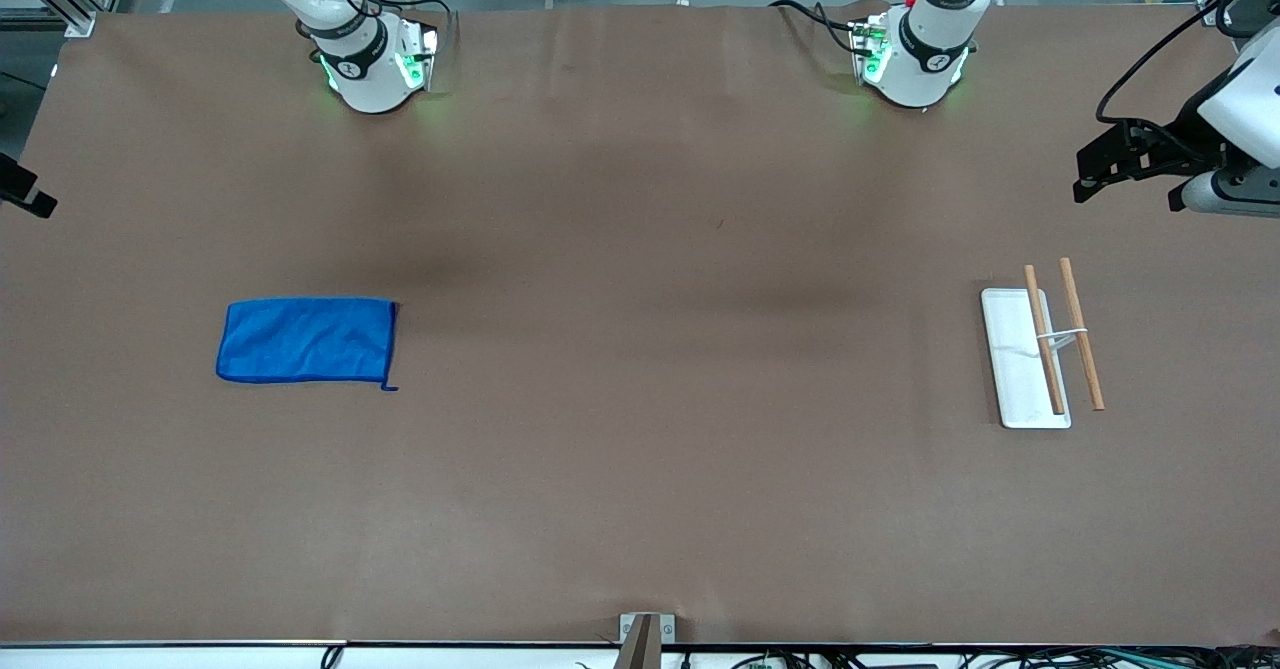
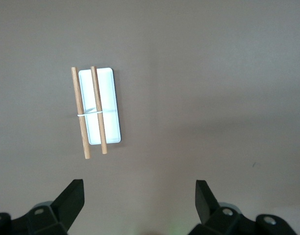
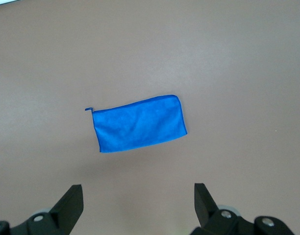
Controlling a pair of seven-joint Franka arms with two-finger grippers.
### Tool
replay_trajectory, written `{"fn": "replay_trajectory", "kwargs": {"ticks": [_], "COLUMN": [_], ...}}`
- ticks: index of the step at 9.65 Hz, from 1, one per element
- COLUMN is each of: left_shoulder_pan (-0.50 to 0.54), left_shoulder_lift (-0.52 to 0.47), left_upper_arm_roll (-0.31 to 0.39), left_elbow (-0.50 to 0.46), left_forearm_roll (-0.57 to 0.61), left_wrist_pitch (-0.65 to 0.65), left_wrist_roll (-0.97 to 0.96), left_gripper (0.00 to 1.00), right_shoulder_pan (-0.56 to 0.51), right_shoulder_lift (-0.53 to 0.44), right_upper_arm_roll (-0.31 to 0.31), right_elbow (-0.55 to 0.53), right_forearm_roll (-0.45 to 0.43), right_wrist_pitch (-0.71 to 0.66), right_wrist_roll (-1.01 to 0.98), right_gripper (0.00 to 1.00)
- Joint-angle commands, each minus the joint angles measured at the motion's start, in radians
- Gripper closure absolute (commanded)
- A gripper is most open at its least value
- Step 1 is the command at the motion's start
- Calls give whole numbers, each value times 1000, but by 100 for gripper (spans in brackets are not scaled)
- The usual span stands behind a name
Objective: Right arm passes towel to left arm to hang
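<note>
The bright blue towel (image 1: 306, 340) lies flat on the brown table toward the right arm's end, with its loop tag at the corner nearer the front camera; it also shows in the right wrist view (image 3: 138, 123). My right gripper (image 3: 138, 186) is open and empty, high above the table near the towel; only its dark tip (image 1: 25, 191) shows at the edge of the front view. My left gripper (image 2: 139, 183) is open and empty, up in the air near the hanging rack (image 2: 97, 110); in the front view it (image 1: 1088, 181) is at the table's end.
The rack has a white base (image 1: 1018, 374) and two wooden rods (image 1: 1081, 345) on a white wire stand, toward the left arm's end. The arm bases (image 1: 375, 64) stand along the table's edge farthest from the front camera.
</note>
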Motion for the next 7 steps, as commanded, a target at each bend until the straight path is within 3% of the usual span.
{"fn": "replay_trajectory", "kwargs": {"ticks": [1, 7], "left_shoulder_pan": [0, 2], "left_shoulder_lift": [19, 32], "left_upper_arm_roll": [0, 1], "left_elbow": [2, -1], "left_forearm_roll": [-7, 16], "left_wrist_pitch": [-46, -45], "left_wrist_roll": [0, 8], "left_gripper": [0, 0], "right_shoulder_pan": [7, 7], "right_shoulder_lift": [-14, -1], "right_upper_arm_roll": [6, 18], "right_elbow": [-1, -33], "right_forearm_roll": [-33, -32], "right_wrist_pitch": [-28, -28], "right_wrist_roll": [2, -30], "right_gripper": [0, 0]}}
